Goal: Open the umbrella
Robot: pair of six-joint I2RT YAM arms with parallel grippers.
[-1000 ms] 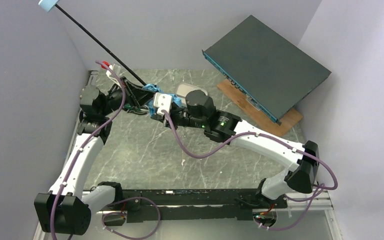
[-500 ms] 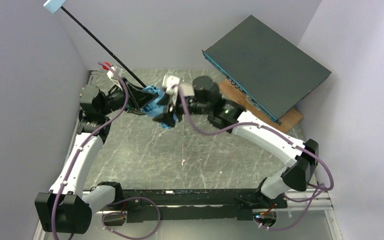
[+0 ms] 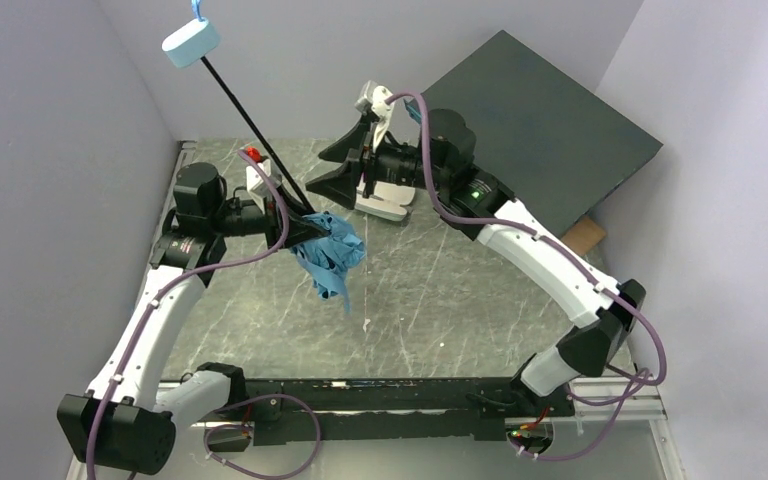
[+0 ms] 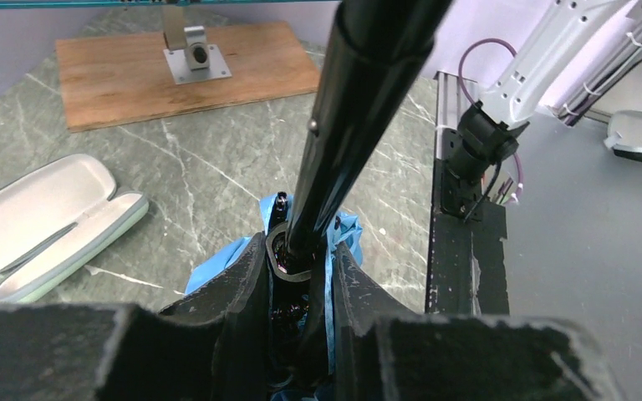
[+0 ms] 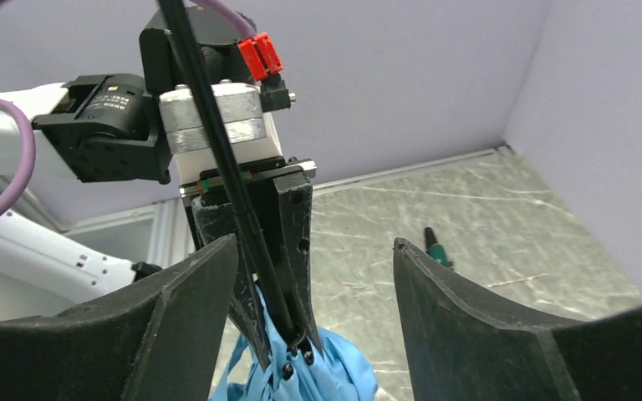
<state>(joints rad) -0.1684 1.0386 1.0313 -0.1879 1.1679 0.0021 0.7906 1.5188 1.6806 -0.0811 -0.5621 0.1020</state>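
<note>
We counted one umbrella (image 3: 328, 255), with one black shaft (image 3: 250, 125) and one light-blue handle (image 3: 191, 44). There were two arms, a left arm (image 3: 150, 330) and a right arm (image 3: 550, 275), and two grippers, the left gripper (image 3: 305, 222) and the right gripper (image 5: 313, 251), each with two fingers. We found one pale hard case (image 4: 50, 221), lying open in two halves. There was one dark-grey flat box (image 3: 550, 120), one wooden board (image 4: 175, 71) and one metal bracket (image 4: 188, 50) on that board. We also saw one red connector (image 5: 255, 54) and one small dark tool with a green end (image 5: 435, 246).
</note>
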